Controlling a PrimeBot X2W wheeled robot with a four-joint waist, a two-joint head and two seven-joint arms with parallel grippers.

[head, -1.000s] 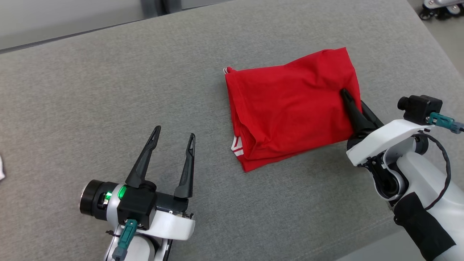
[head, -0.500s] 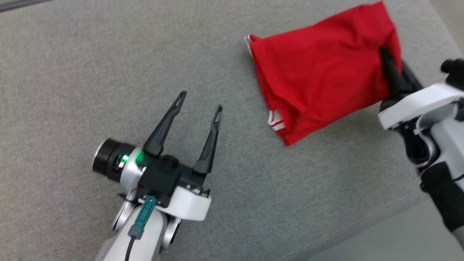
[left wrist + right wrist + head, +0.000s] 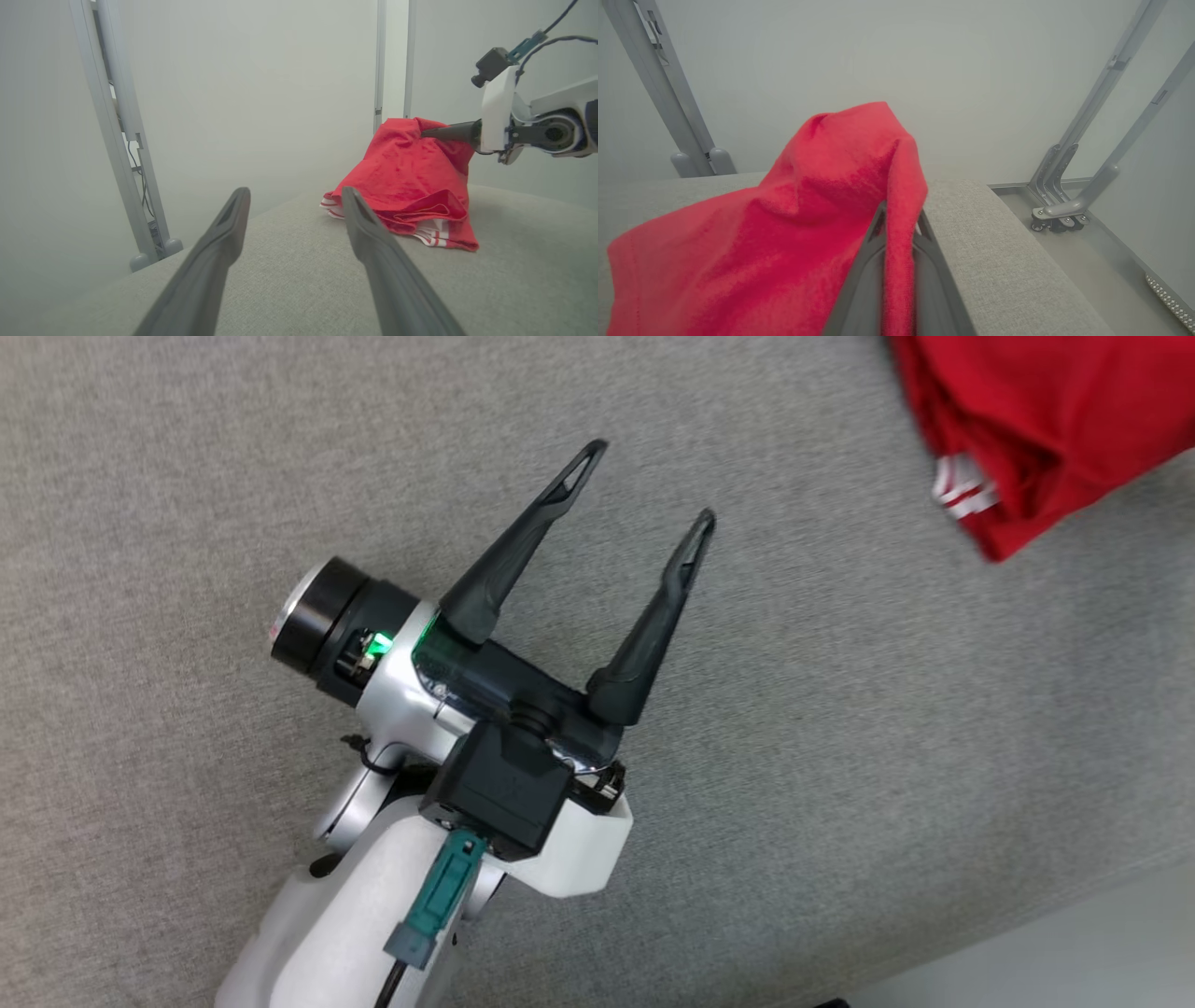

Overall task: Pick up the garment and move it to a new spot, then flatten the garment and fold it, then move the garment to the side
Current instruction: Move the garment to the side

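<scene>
Two claws to watch. Head view: my left claw (image 3: 652, 481) hangs over the grey woven worktop (image 3: 187, 476), fingers spread wide with nothing between them. The red garment (image 3: 1055, 420) lies well off beyond its right fingertip, a white-striped hem (image 3: 962, 490) showing at the corner.

Left wrist view: ahead and to the right of those spread fingers, the right claw (image 3: 427, 134) is clamped on the top of the garment. It holds up a peak while the folded lower layers rest on the worktop.

Right wrist view: a thin ridge of soft, nappy knit is pinched between the two dark fingers, and the rest drapes away to their left.

My worry is the grip. Such a narrow pinch on limp, stretchy cloth could slip, or it may have caught the top layer alone, so that dragging peels the fold open. The rough weave of the worktop would add to that drag.
</scene>
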